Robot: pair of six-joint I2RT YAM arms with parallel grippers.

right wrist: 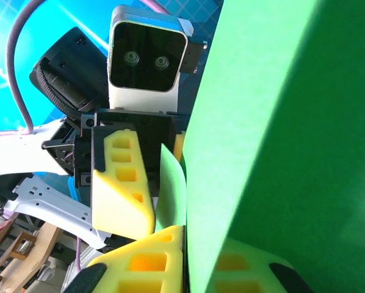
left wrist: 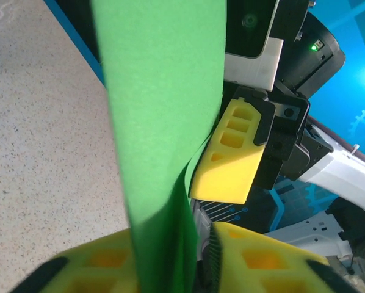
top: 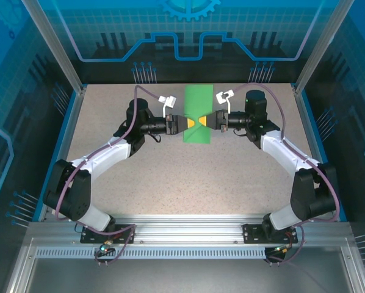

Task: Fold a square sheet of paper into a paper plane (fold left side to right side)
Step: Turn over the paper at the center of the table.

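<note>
The square sheet of paper [top: 198, 105] — bright green, matte, unmarked — shows as a tall narrow double-layered strip at the tabletop's [top: 170, 177] far middle.

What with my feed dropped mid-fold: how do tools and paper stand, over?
Status: right tool shut on the green paper. Then left tool astride it from the other side, grip unclear. Paper folded to a narrow strip. Tools nose to nose at mid-strip, over.

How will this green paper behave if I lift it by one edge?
Probably floppy: the green paper bows and curls beside the right gripper's fingers. Likely very light, so it should sag, not hold flat. Being so thin, it may crease easily.
</note>
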